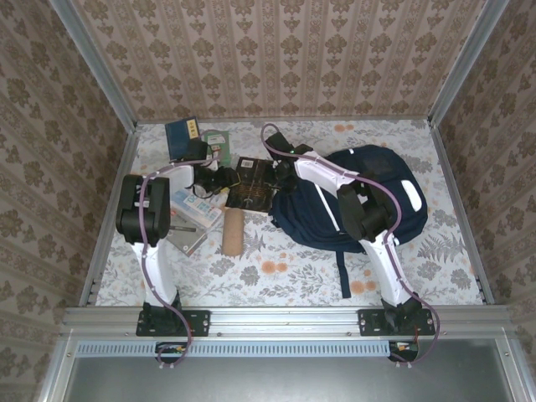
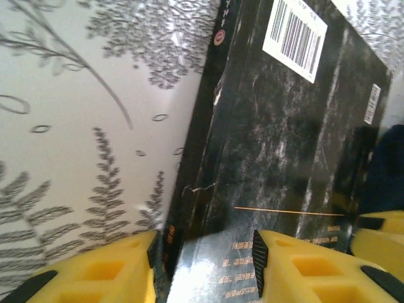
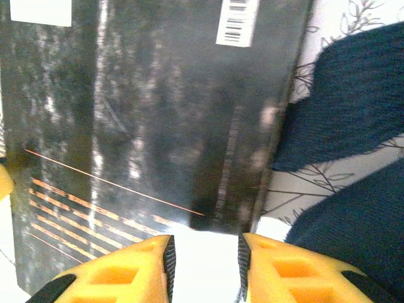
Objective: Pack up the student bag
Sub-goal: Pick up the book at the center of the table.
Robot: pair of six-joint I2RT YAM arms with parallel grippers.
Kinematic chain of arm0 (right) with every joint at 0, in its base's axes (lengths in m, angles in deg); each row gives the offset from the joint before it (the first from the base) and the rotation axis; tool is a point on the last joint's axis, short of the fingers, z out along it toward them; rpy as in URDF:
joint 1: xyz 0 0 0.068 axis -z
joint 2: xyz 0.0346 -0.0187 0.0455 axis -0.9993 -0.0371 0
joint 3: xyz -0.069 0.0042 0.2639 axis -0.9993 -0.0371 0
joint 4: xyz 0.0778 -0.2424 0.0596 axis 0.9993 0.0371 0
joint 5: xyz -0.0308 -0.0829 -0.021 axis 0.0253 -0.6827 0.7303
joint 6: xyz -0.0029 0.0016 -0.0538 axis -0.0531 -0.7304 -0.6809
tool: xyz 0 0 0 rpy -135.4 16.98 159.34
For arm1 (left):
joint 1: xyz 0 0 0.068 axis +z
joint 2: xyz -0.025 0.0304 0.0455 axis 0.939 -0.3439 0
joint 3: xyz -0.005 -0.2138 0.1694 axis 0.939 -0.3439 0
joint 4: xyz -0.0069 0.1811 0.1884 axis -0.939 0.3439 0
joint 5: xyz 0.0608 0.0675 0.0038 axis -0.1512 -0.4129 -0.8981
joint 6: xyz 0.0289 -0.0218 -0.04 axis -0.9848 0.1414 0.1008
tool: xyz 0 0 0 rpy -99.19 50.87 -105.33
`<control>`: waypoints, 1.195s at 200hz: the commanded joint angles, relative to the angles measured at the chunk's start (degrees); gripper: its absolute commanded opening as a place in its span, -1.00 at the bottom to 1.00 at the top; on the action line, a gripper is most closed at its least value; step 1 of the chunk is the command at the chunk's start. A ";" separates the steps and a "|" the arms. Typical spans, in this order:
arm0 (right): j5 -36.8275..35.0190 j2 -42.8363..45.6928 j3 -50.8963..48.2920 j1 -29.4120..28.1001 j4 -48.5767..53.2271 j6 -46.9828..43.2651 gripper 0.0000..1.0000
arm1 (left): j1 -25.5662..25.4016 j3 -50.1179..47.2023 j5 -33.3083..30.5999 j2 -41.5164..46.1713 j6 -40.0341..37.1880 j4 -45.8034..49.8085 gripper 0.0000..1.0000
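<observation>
The student bag (image 1: 381,180), a navy backpack, lies on the right half of the flowered tablecloth; its fabric (image 3: 360,95) also fills the right side of the right wrist view. A glossy black book (image 1: 251,186) with white barcode stickers lies just left of it. My left gripper (image 1: 222,180) is at the book's left edge, jaws apart, with the book's spine (image 2: 202,158) between the yellow fingers (image 2: 303,265). My right gripper (image 1: 280,167) is at the book's right side near the bag, open (image 3: 205,265) over the black book (image 3: 158,107).
A blue book (image 1: 182,134) and a green item (image 1: 219,142) lie at the back left. A white-and-blue box (image 1: 197,208), a grey notebook (image 1: 188,240) and a brown roll (image 1: 233,230) sit left of centre. A dark bag strap (image 1: 343,268) trails toward the front.
</observation>
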 commanded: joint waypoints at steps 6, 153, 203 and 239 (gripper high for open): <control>6.15 -4.32 0.03 -0.42 -0.54 -0.35 -0.30 | -0.36 -2.04 14.19 -0.59 3.90 -6.81 -0.17; -0.72 0.02 -3.37 0.39 1.55 0.68 -0.24 | -0.10 -1.86 16.27 2.42 2.48 -3.65 -0.23; -9.00 2.07 -4.14 1.44 5.01 1.71 -0.14 | 0.03 -3.94 7.27 3.67 1.09 -0.67 -0.22; -9.43 1.57 -4.78 1.73 6.55 2.44 -0.06 | 0.07 -3.73 5.12 4.03 0.21 0.83 -0.21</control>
